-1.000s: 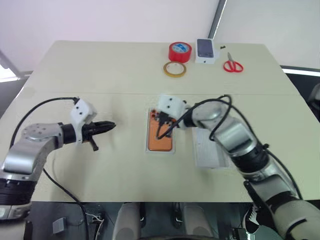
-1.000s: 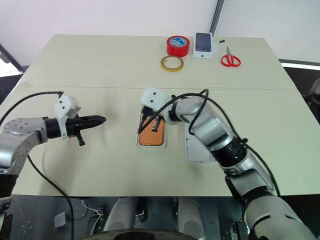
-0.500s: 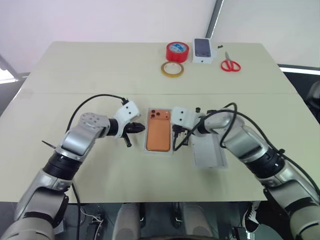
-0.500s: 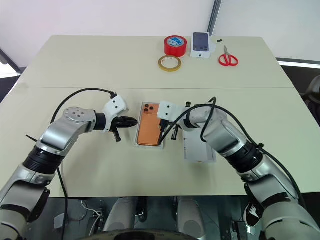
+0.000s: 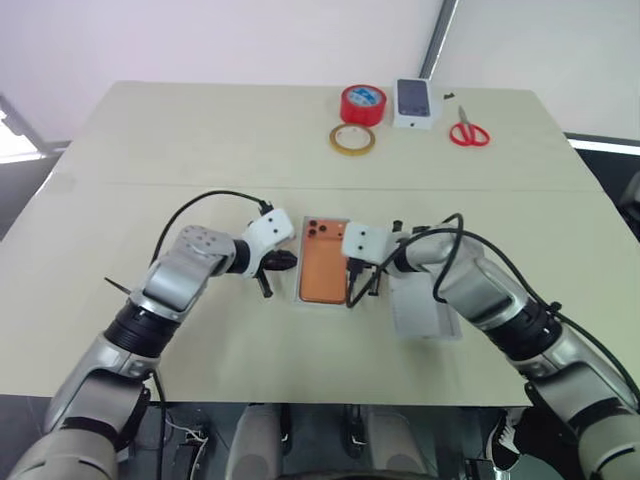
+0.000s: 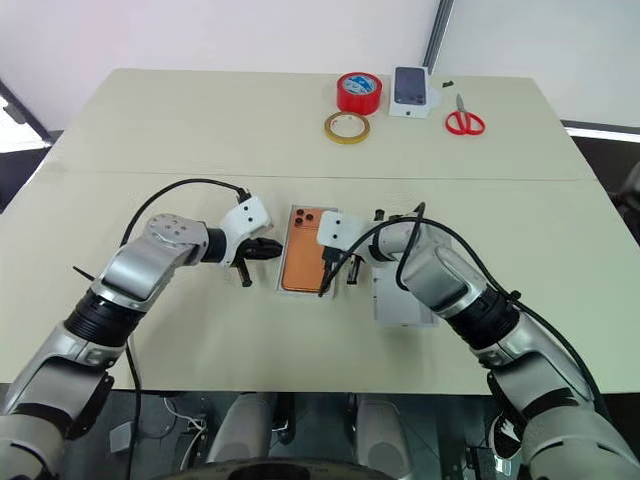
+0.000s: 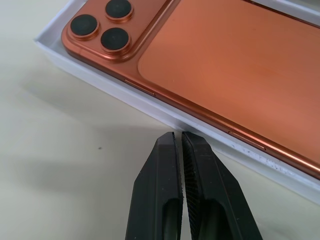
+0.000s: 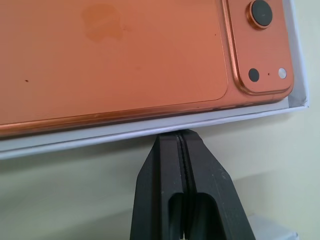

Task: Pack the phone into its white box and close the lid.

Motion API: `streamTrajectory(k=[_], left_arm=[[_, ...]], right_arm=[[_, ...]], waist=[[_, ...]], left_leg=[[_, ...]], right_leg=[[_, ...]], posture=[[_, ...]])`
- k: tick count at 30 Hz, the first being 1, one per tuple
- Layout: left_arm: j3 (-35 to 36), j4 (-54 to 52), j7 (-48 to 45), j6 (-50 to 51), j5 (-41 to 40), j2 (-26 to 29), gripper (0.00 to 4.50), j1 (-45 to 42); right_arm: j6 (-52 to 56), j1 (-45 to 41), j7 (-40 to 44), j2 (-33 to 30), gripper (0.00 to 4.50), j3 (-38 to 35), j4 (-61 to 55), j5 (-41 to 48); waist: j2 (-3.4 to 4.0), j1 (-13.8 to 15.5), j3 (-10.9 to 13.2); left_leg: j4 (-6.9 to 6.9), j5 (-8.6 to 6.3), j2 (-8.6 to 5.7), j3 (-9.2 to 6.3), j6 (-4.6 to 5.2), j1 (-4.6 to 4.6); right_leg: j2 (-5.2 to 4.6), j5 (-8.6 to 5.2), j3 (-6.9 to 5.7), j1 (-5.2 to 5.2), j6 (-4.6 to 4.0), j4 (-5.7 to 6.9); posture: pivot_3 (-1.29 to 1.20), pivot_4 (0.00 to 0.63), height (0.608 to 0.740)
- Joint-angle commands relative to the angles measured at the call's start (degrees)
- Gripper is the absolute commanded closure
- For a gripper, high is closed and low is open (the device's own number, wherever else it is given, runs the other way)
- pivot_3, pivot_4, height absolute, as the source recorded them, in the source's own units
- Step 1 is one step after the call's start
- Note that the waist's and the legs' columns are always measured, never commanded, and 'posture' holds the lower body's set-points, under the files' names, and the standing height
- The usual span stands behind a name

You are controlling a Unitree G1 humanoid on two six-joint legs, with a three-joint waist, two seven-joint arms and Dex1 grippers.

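Both shut tools have closed in, left tool and right tool flanking the phone in its box.

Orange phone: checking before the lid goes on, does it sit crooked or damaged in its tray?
Nothing stands out. The flat orange phone lies level inside the shallow white cardboard tray, lenses up, parallel to its walls, with no visible damage.

Flat orange smartphone: copper-orange back, black lenses in an orange-rimmed cluster. Shallow white cardboard tray: plain white walls. Pale beige table. Red tape roll, blue core. Amber translucent tape ring. Red-handled scissors. Small white box, dark phone print. Black gripper fingers.
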Motion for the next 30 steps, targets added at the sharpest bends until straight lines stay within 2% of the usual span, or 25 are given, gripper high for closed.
streamTrajectory(k=[1, 8, 16, 21, 30], left_arm=[[-4.6, -5.3, -2.5, -0.5, -1.0, -4.2, 4.26, -2.1], [-11.0, -3.0, -2.8, -1.0, 1.9, -11.3, 4.26, -5.0], [-12.6, 0.1, -3.2, -0.7, 2.3, -17.8, 4.26, -6.7], [-12.4, 1.8, -3.4, -1.2, 2.8, -19.1, 4.26, -7.1], [-11.0, 2.6, -3.0, -1.2, 3.5, -17.8, 4.26, -6.7]], right_arm=[[-0.1, 1.9, 2.6, -2.0, 4.50, -1.9, -7.0, 1.4], [4.5, 7.8, 4.7, -8.6, 4.50, -5.4, -15.0, 1.8], [8.3, 13.9, 5.4, -14.6, 4.50, -9.7, -20.5, 2.4], [8.5, 15.3, 5.2, -16.0, 4.50, -11.1, -20.6, 2.4], [6.9, 16.4, 6.6, -17.5, 4.50, -14.1, -19.9, 4.1]], waist=[[0.00, 0.3, 0.0], [0.01, 0.8, 0.0], [0.05, 1.6, 0.0], [0.06, 1.5, 0.0], [0.06, 1.4, 0.0]], left_leg=[[0.02, 0.00, -0.04, -0.04, 0.01, -0.01], [0.48, -0.26, -0.10, -0.09, 0.39, 0.01], [0.64, -0.34, -0.11, -0.18, 0.52, 0.00], [0.66, -0.36, -0.15, -0.24, 0.56, 0.03], [0.68, -0.36, -0.15, -0.25, 0.56, 0.03]], right_leg=[[-0.02, -0.01, 0.00, 0.04, 0.02, -0.01], [-0.11, -0.07, -0.02, 0.34, 0.07, -0.02], [-0.22, -0.20, -0.01, 0.43, -0.09, -0.06], [-0.21, -0.20, -0.01, 0.46, -0.09, -0.08], [-0.21, -0.19, -0.01, 0.46, -0.08, -0.08]], posture=[[0.00, 0.150, 0.740], [0.00, 0.150, 0.740], [0.00, 0.150, 0.740], [0.00, 0.150, 0.740], [0.00, 0.150, 0.740]])
